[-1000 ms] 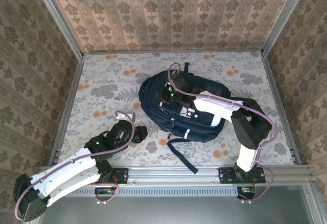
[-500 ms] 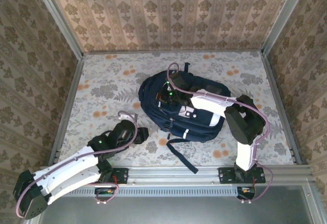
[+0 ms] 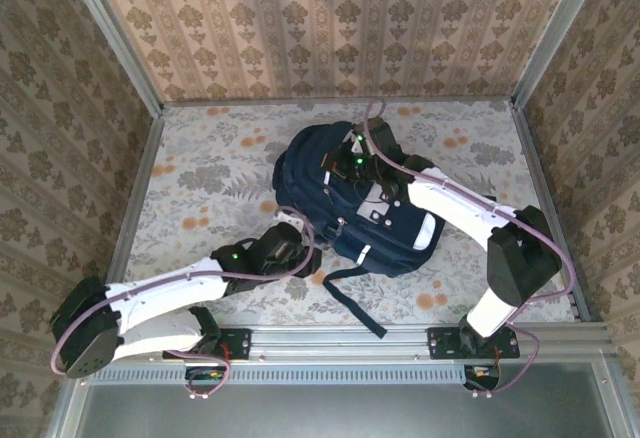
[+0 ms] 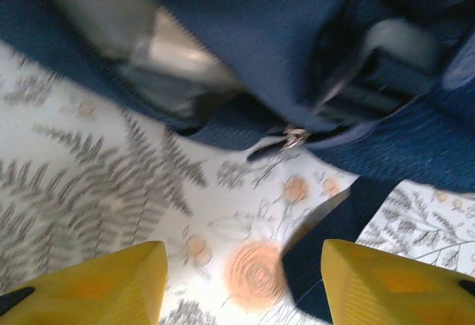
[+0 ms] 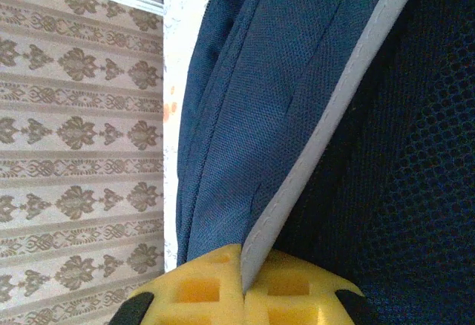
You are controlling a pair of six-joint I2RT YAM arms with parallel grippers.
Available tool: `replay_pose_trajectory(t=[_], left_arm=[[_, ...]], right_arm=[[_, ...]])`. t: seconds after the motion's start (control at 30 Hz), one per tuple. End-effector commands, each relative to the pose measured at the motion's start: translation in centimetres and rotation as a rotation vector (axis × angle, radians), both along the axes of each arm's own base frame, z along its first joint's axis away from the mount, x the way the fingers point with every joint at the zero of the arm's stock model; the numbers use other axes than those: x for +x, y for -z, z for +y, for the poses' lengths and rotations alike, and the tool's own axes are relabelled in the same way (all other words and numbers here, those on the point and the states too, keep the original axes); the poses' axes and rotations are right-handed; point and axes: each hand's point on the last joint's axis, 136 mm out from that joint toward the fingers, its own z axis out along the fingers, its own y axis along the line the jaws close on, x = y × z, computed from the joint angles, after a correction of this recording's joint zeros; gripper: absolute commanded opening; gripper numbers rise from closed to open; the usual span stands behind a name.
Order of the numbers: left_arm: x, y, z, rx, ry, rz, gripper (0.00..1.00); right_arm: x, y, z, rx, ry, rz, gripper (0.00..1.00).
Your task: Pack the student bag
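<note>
Yellow pads [image 5: 197,291] of the right gripper [image 5: 242,280] are pressed together on a pale stripe [image 5: 326,125] of the navy bag [image 5: 245,80]. The stripe runs out from between them across the fabric, with dark mesh [image 5: 401,176] to one side. In the top view the right gripper [image 3: 350,163] sits on the far upper part of the bag [image 3: 395,233], which lies on the floral cloth [image 3: 200,173] a little right of the table's middle. One dark strap [image 3: 352,298] trails toward the near rail [image 3: 330,336]. The left gripper [image 4: 241,284] stands wide, with nothing between its yellow fingers [image 4: 96,288]. It is low over the cloth, just short of the bag's edge, where a metal zip pull [image 4: 295,139] hangs. In the top view the left gripper [image 3: 300,250] lies beside the bag's near left side. Patterned walls [image 3: 330,28] enclose the table.
</note>
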Motion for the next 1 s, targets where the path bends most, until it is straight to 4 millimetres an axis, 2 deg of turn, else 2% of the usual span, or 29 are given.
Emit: replay_pose_trajectory(t=[0.0,0.2,0.3,0.47,0.6,0.77,0.97], left_arm=[[1.2,-1.9,-2.1,-0.003,0.069,-0.131,0.58],[2.3,-2.5,-3.0,0.037,0.087,-0.298,0.57],[2.5,-2.3,-3.3,0.059,0.088,-0.327,0.55],[2.3,-0.4,-4.4,0.11,0.113,-0.301,0.52],[2.0,1.1,-4.5,0.124,0.094,-0.288,0.51],[2.3,1.6,-4.0,0.136,0.059,-0.312,0.51],[3.0,2.6,-4.5,0.181,0.067,-0.332,0.48]], right_arm=[[0.1,-4.1,-0.7,0.078,0.016,-0.068,0.0],[0.0,-5.2,-1.7,0.128,0.033,-0.061,0.0],[0.1,-5.4,-2.3,0.149,0.046,-0.056,0.0],[0.3,-5.5,-2.9,0.165,0.053,-0.052,0.0],[0.5,-5.6,-3.4,0.182,0.064,-0.045,0.0],[0.6,-5.8,-3.4,0.203,0.065,-0.045,0.0],[0.4,-6.1,-3.5,0.212,0.063,-0.048,0.0]])
